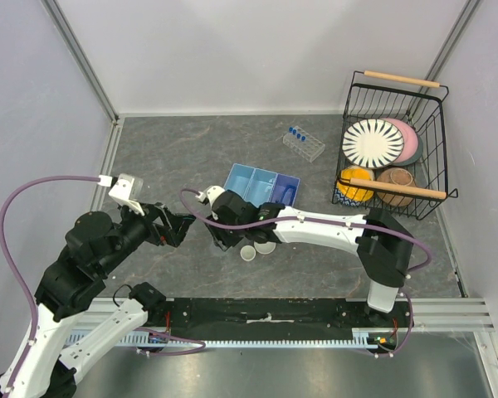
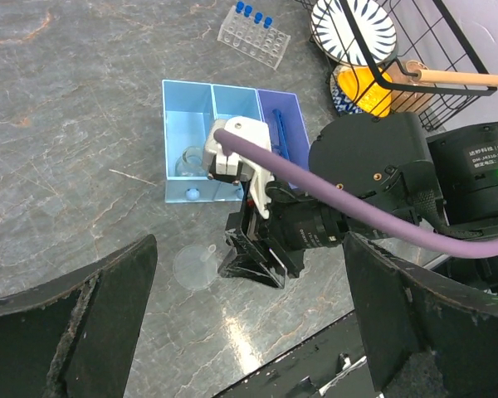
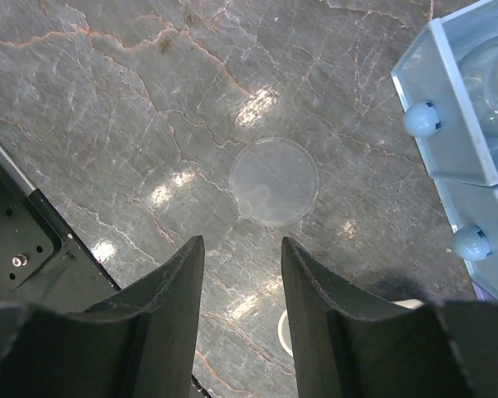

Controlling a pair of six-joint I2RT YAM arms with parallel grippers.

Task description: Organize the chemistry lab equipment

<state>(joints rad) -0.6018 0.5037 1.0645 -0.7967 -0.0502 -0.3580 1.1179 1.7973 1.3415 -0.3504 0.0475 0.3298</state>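
Observation:
A clear funnel [image 3: 274, 182] lies on the grey table just ahead of my right gripper [image 3: 242, 249], which is open, empty and hangs above it. The funnel also shows in the left wrist view [image 2: 195, 267]. Two small white round dishes [image 1: 248, 253] [image 1: 266, 247] sit beside the right gripper [image 1: 226, 239]. My left gripper [image 1: 183, 225] is open and empty, left of the right one. The clear tube rack [image 1: 304, 143] with blue-capped tubes [image 2: 253, 12] stands at the back. A slim blue tool lies in the right compartment of the blue tray [image 1: 242, 176].
A clear glass flask [image 2: 191, 162] lies in the blue tray's left compartment. A black wire basket [image 1: 436, 124] with plates and bowls stands at the back right. A black rail [image 1: 266, 311] runs along the near edge. Grey walls close in the table.

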